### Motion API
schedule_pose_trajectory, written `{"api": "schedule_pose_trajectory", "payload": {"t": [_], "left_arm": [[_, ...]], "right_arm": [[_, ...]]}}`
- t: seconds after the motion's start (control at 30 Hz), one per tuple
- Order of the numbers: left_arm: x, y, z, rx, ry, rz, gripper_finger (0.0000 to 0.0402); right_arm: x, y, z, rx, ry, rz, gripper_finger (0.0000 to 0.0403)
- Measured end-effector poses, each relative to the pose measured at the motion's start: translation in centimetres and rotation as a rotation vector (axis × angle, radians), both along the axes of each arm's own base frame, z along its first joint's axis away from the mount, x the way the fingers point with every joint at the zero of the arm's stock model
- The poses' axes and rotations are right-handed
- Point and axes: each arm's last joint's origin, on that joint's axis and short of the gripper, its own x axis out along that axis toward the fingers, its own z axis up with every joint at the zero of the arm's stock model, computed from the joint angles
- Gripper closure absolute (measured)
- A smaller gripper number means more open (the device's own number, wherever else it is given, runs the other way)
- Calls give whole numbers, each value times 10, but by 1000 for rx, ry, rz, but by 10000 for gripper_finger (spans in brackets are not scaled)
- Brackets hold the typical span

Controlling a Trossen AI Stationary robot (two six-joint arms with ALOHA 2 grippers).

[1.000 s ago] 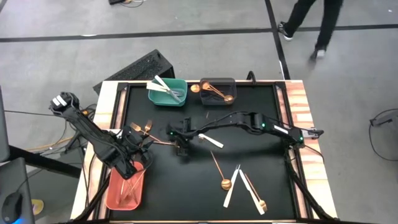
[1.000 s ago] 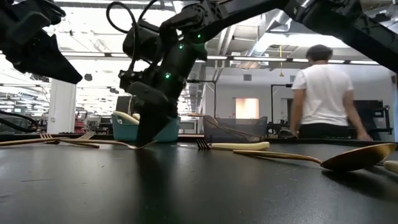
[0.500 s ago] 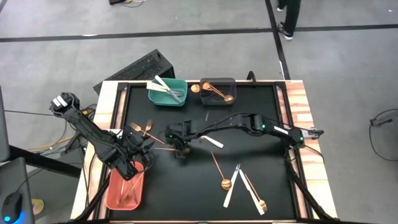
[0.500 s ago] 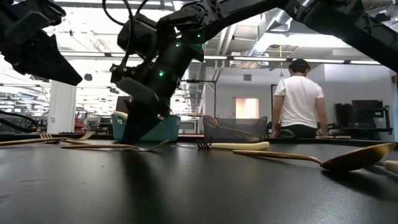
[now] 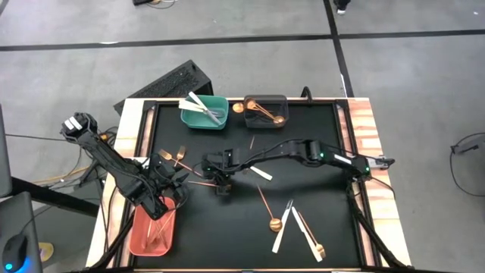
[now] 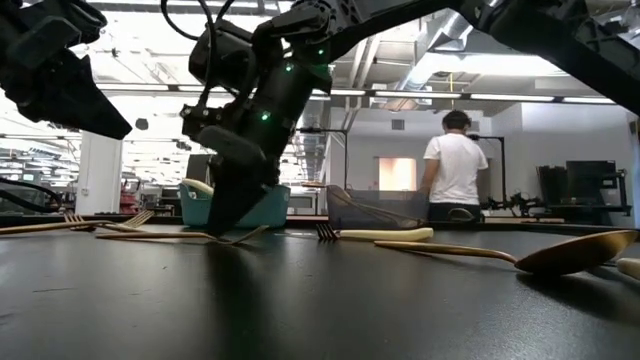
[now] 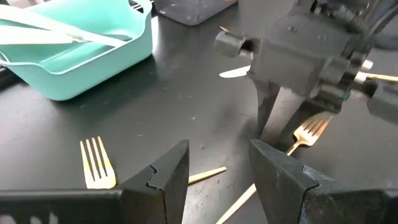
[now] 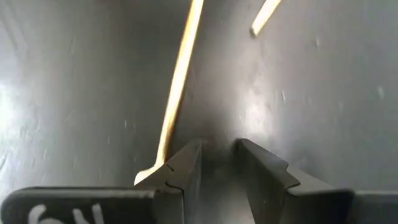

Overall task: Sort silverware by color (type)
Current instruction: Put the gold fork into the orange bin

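A gold fork (image 5: 198,182) lies flat on the black table left of centre. My right gripper (image 5: 220,184) points down at the table beside the fork's neck (image 8: 149,174). Its fingers are a little apart with nothing between them, and the fork lies outside one finger. It also shows in the left wrist view (image 7: 277,134) and the low view (image 6: 222,222). My left gripper (image 5: 173,180) is open and empty, held above the table near the salmon bin (image 5: 144,235), facing the right gripper. Two more gold forks (image 5: 179,157) lie nearby. My right gripper's fingers point down with their tips at the table. One finger (image 8: 180,171) stands right against the fork's neck. I cannot tell whether it touches the fork.
The teal bin (image 5: 216,121) holds white knives and the dark grey bin (image 5: 282,101) holds gold spoons, both at the far edge. A white knife (image 5: 261,173) lies near the centre. A gold spoon (image 5: 267,208), two white knives (image 5: 282,227) and another spoon (image 5: 320,250) lie near the front right. A person (image 6: 455,165) stands in the room beyond.
My right gripper has moved a little toward the table's front edge, keeping its tips down at the table. The fork's tines now show clear of it in the low view. The person in the room has walked farther off.
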Motion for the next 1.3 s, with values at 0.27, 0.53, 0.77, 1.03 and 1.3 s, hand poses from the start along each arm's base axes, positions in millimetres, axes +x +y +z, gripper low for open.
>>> {"api": "schedule_pose_trajectory", "payload": {"t": [0.27, 0.53, 0.77, 1.03, 1.3], "left_arm": [[0, 0, 0, 20, -5, -4, 248], [0, 0, 0, 22, -2, -4, 248], [0, 1, 0, 25, 1, -4, 248], [-1, 0, -1, -1, 32, -9, 248], [-1, 0, -1, 8, 40, -16, 248]], "right_arm": [[-2, 3, 9, 25, -9, -20, 268], [-1, 23, 6, 50, -12, 21, 268], [2, 22, 7, 33, -41, -8, 269], [-4, 21, -12, 44, -20, -33, 275], [-8, 19, -14, 11, 16, 20, 372]]}}
